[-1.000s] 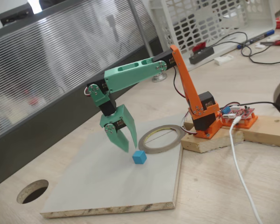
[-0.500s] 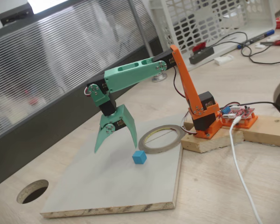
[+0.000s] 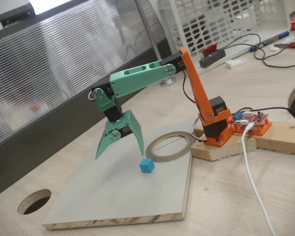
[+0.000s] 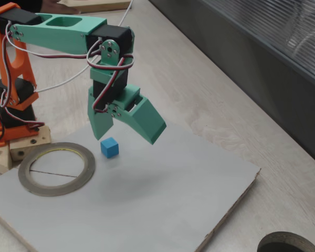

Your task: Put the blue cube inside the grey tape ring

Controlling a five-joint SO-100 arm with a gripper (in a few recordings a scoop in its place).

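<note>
In a fixed view, the round hole (image 3: 34, 201) in the desk lies off the pale board's (image 3: 113, 196) near left corner. The green gripper (image 3: 120, 150) hangs above the board with its jaws spread wide and holding nothing, tips pointing down. The blue cube (image 3: 147, 165) sits flat on the board, seemingly just beside the right fingertip, with no long axis. The grey tape ring (image 3: 170, 145) lies flat at the board's far right corner, apart from the cube. The other fixed view shows the cube (image 4: 109, 147) clear of the gripper (image 4: 127, 137) and a thin line across the ring's (image 4: 56, 168) opening.

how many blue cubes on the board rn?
1. The blue cube sits on the grey board, below the open gripper, beside the grey tape ring, outside it.
</note>
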